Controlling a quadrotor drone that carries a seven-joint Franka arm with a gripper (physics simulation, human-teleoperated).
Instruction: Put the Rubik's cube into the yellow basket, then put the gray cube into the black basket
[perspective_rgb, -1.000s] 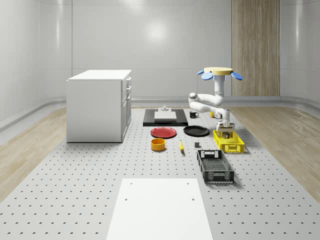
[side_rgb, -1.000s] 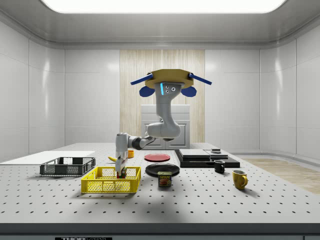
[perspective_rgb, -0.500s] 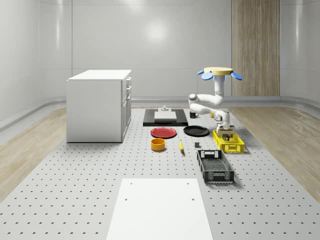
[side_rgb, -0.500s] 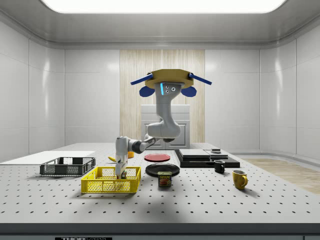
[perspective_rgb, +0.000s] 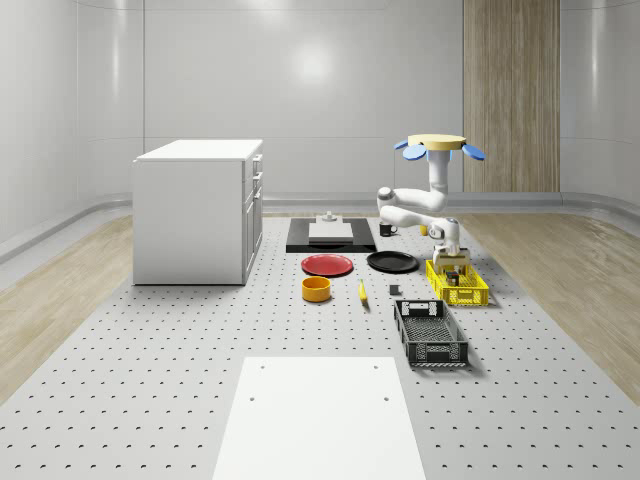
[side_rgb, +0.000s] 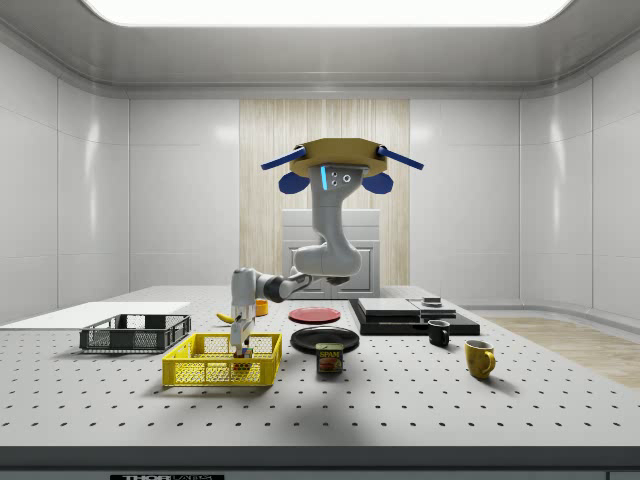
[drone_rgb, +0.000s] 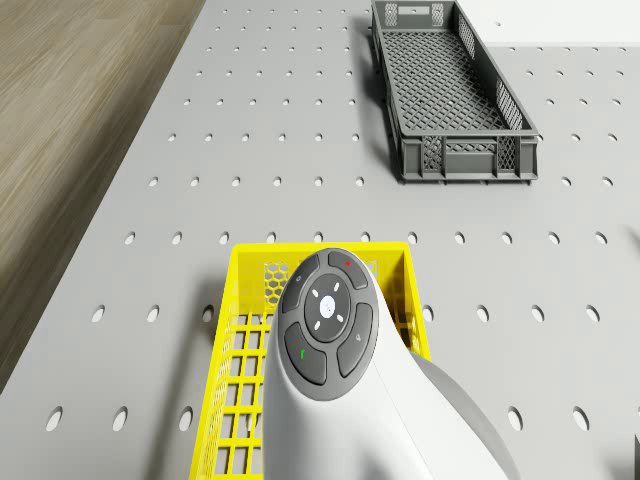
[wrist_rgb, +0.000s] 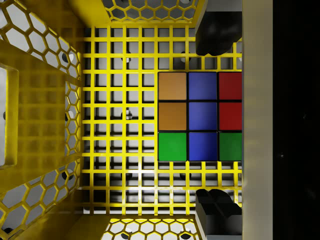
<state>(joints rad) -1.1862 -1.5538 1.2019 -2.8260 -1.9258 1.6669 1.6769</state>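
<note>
Gripper (wrist_rgb: 212, 122) open astride Rubik's cube (wrist_rgb: 200, 116) inside yellow basket (wrist_rgb: 45, 115); drone (side_rgb: 334, 157) hovering.

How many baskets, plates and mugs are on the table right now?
Baskets: 2 (yellow basket, black basket)
Plates: 2 (red plate, black plate)
Mugs: 2 (black mug, yellow mug)
Total: 6
</note>
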